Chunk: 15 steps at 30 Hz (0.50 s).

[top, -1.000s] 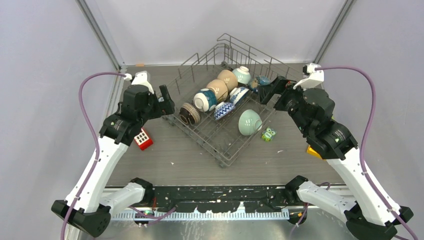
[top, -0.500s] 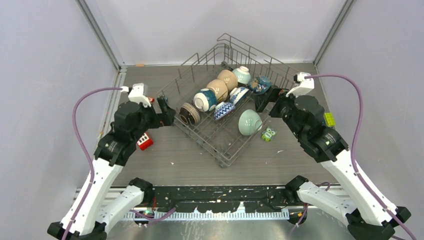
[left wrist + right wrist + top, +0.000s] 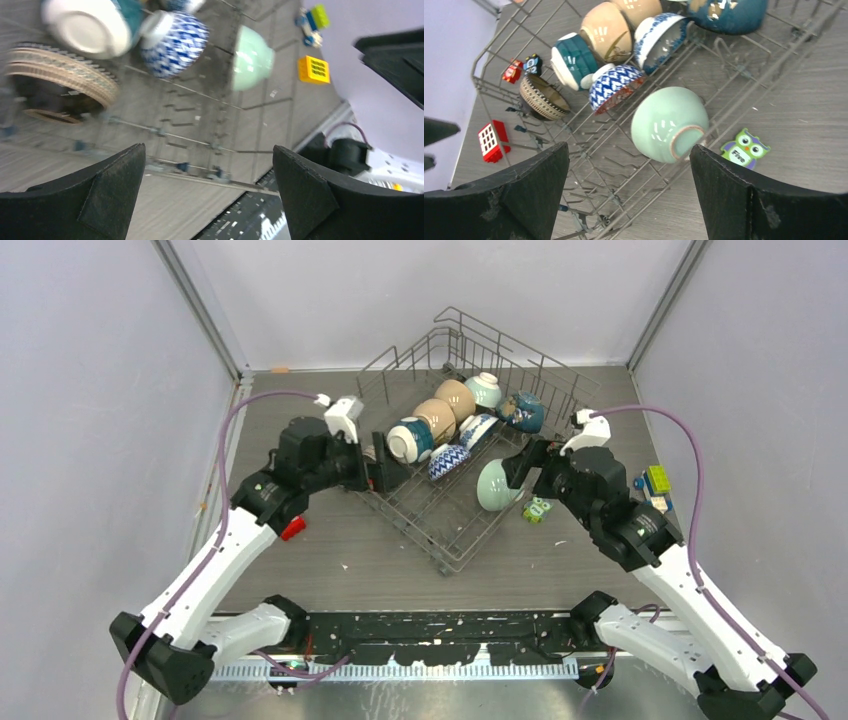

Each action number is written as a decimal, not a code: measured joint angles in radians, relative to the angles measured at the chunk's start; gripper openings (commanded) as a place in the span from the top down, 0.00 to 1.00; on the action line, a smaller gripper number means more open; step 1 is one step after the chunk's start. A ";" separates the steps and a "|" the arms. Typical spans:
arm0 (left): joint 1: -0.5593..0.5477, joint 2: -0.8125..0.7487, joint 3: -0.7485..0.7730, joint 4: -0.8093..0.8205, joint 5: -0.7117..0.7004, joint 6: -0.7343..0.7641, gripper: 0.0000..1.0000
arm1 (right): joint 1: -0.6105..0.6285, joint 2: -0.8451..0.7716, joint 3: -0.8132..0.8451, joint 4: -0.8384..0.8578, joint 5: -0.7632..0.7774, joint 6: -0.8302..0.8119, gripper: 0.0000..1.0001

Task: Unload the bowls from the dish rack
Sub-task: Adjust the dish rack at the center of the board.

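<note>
1. Dish rack (image 3: 452, 562), mid-table: bowls (image 3: 437, 420) lying inside, none unloaded yet.
2. Left gripper (image 3: 210, 200) and right gripper (image 3: 629, 200): both spread wide, empty.
3. Risk: mint green bowl (image 3: 666, 122) lies tilted among the tines. A glancing pinch could roll it, or a finger could snag the wire.

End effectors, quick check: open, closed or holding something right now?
Left end effector: open, holding nothing.
Right end effector: open, holding nothing.
</note>
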 measured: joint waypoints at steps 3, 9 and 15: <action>-0.101 0.008 0.002 0.026 0.003 -0.034 0.03 | 0.000 -0.041 -0.026 -0.027 0.058 0.026 0.12; -0.229 0.104 0.016 0.109 -0.019 -0.121 0.12 | -0.003 -0.114 -0.090 -0.060 0.170 0.101 0.21; -0.320 0.284 0.056 0.160 -0.051 -0.181 0.12 | -0.014 -0.151 -0.183 -0.081 0.201 0.185 0.25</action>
